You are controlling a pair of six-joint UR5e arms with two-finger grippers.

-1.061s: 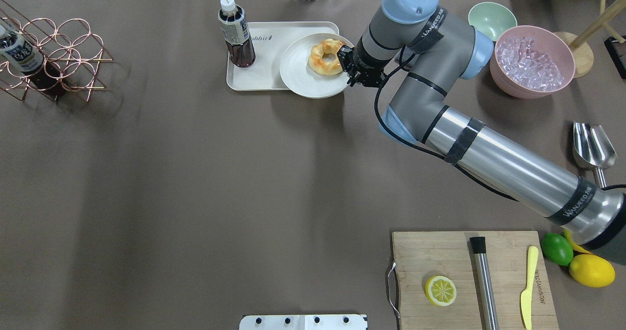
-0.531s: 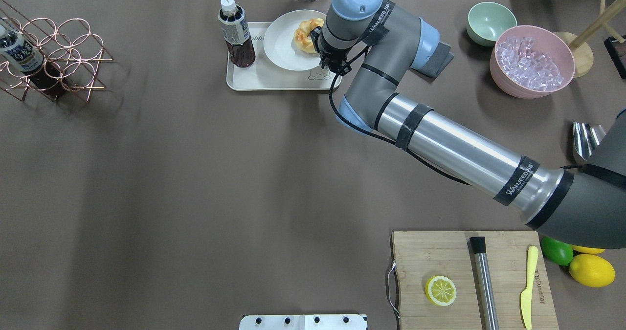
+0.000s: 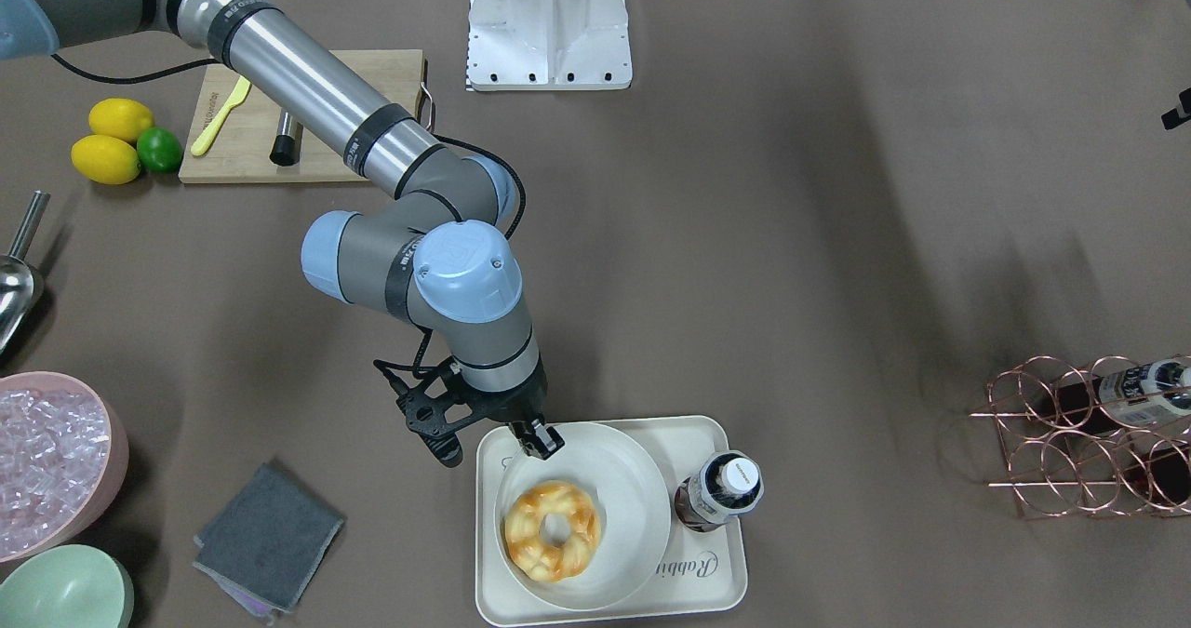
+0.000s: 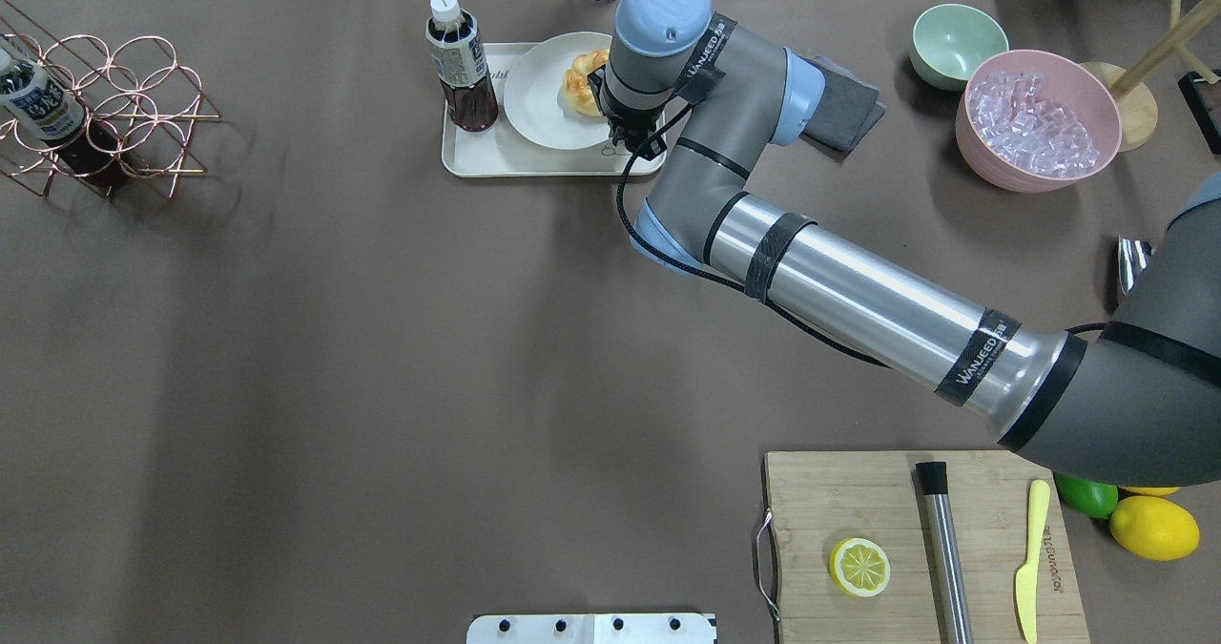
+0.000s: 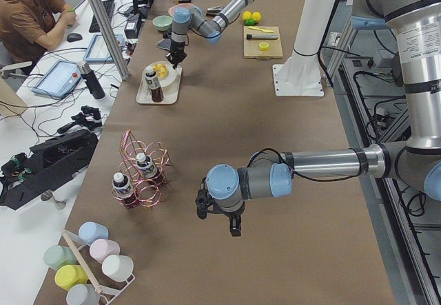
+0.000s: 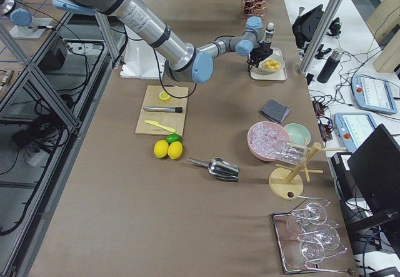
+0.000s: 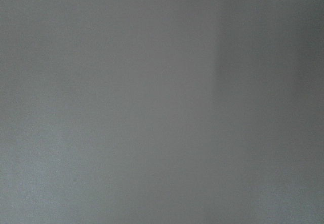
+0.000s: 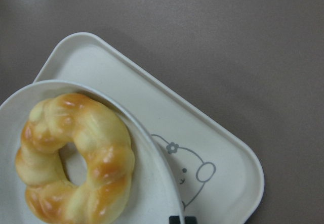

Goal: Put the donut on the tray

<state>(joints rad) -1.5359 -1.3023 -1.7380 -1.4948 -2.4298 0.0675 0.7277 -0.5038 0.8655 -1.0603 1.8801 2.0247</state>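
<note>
Right arm (image 4: 858, 310): polished silver tubes, matte grey joint housings, pale-blue round caps (image 4: 663, 0), black bands w/ white "WANJEED" lettering. Thin black cable (image 4: 621, 196) runs outside the casing btwn forearm and wrist. Right end effector (image 3: 540, 444): black, slim fingers, w/ an open-frame black bracket beside it. Left arm (image 5: 324, 162): same scheme, i.e. silver tube, grey joints, pale-blue caps, black bands.
</note>
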